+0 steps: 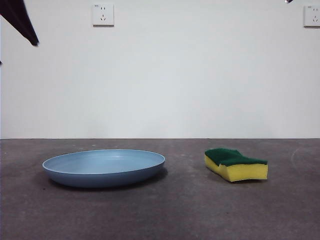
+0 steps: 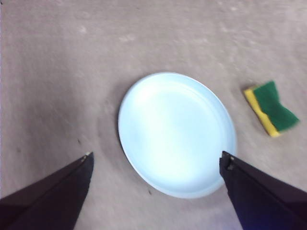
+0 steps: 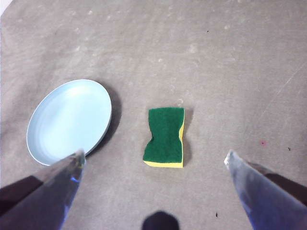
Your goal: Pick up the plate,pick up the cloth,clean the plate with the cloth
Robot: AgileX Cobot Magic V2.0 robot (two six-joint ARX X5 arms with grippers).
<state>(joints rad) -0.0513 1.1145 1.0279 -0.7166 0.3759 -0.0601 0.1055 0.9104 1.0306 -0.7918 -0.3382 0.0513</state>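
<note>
The light-blue plate (image 1: 104, 167) lies flat on the dark table at the left. The cloth, a yellow sponge with a green top (image 1: 235, 164), lies to its right, apart from it. My left gripper (image 2: 156, 160) is open and empty, high above the plate (image 2: 176, 132), and shows in the front view as a black tip at the top left corner (image 1: 21, 20). My right gripper (image 3: 154, 160) is open and empty, high above the sponge (image 3: 165, 136), with the plate (image 3: 69, 120) off to one side.
The table (image 1: 190, 210) is dark grey and ends at a white wall with two power sockets (image 1: 103, 15).
</note>
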